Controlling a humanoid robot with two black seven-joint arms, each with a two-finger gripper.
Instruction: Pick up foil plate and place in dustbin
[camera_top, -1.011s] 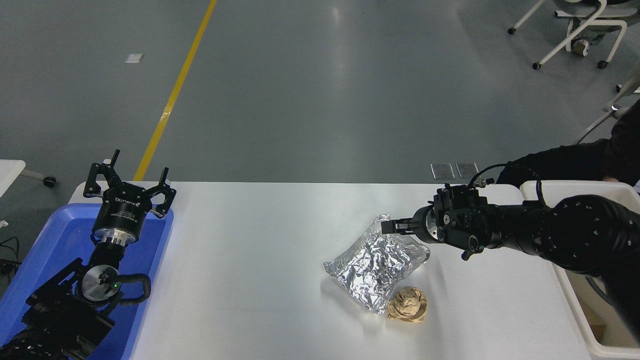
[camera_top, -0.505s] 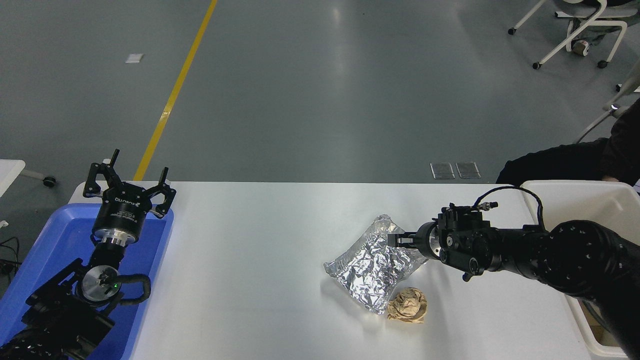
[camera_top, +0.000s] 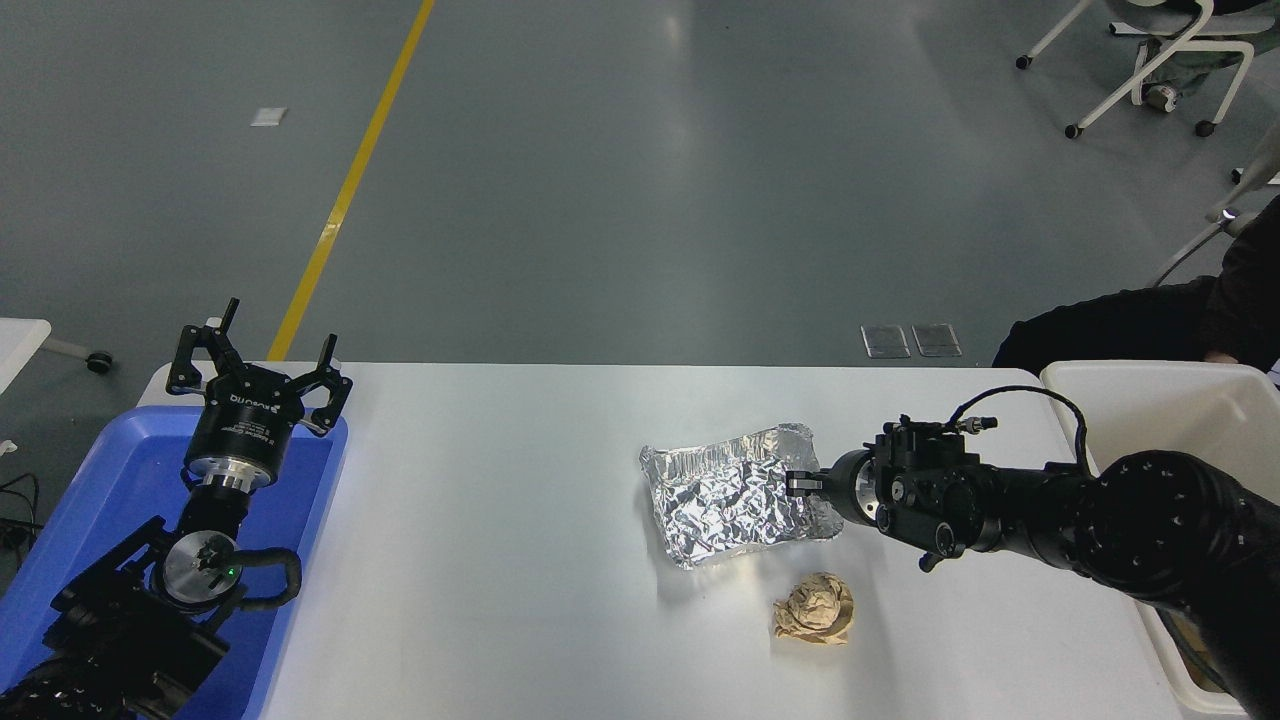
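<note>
The foil plate (camera_top: 730, 495), shiny crinkled silver, sits at the table's middle right, with a shadow beneath it. My right gripper (camera_top: 800, 485) comes in from the right and is shut on the plate's right edge. The dustbin (camera_top: 1150, 378), cream-white and deep, stands at the table's right end behind my right arm, which hides part of it. My left gripper (camera_top: 255, 365) is parked open at the lower left, above the blue tray.
A crumpled brown paper ball (camera_top: 815, 608) lies just in front of the foil plate. A shallow blue tray (camera_top: 110, 470) sits at the left end. A person's black sleeve (camera_top: 1120, 320) rests beyond the dustbin. Chairs stand at the far right.
My right gripper dropped onto the foil plate's right edge and took hold. The plate has swung from a diagonal lie to nearly level and moved away from the paper ball.
</note>
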